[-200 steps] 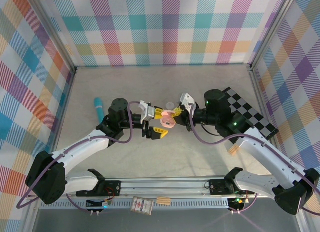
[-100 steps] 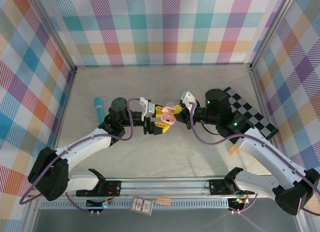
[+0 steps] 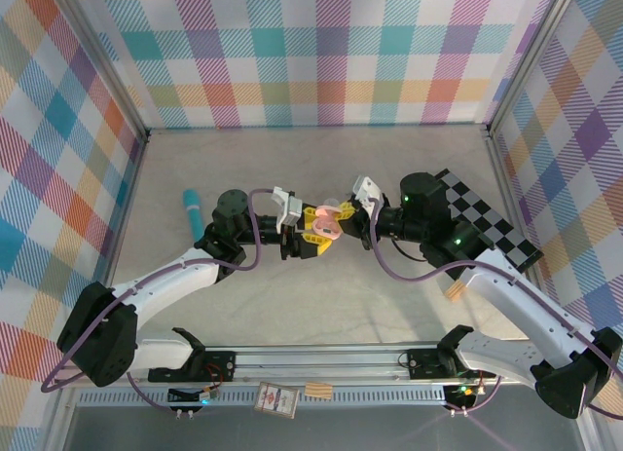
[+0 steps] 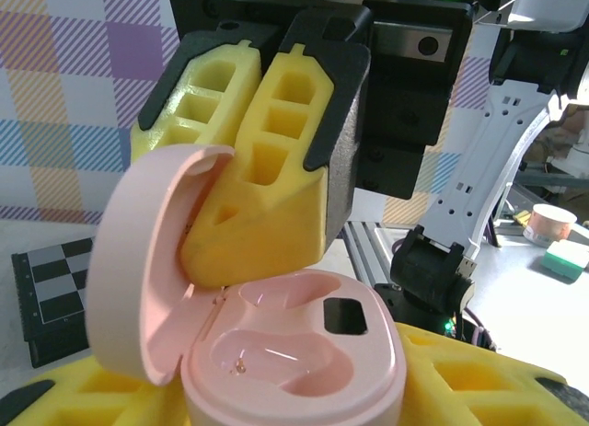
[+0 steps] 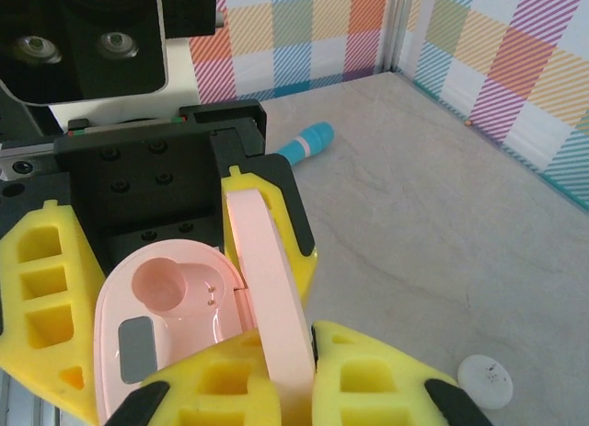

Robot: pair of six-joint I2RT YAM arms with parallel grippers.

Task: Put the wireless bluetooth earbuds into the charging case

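Note:
The pale pink charging case (image 3: pixel 329 217) hangs open between both grippers above the table's middle. My left gripper (image 4: pixel 294 394) is closing on the case body (image 4: pixel 304 352), one yellow finger on each side. Both earbud wells (image 4: pixel 276 362) show empty. My right gripper (image 5: pixel 276 389) is shut on the raised lid (image 5: pixel 265 279), pinching its edge. In the top view the left gripper (image 3: pixel 310 231) and right gripper (image 3: pixel 345 215) meet tip to tip. A flat white round disc lies on the table under the right gripper. The teal and pink earbuds are out of view.
A long teal-blue cylinder (image 3: pixel 193 209) lies on the table to the left, also seen past the case (image 5: pixel 306 144). A black-and-white checkerboard (image 3: pixel 487 222) lies at the right. A small tan piece (image 3: pixel 454 289) sits by the right arm. Checked walls enclose the table.
The left gripper has moved in toward the right one and is closing its fingers on the case body. The case has shifted slightly away from the arm bases.

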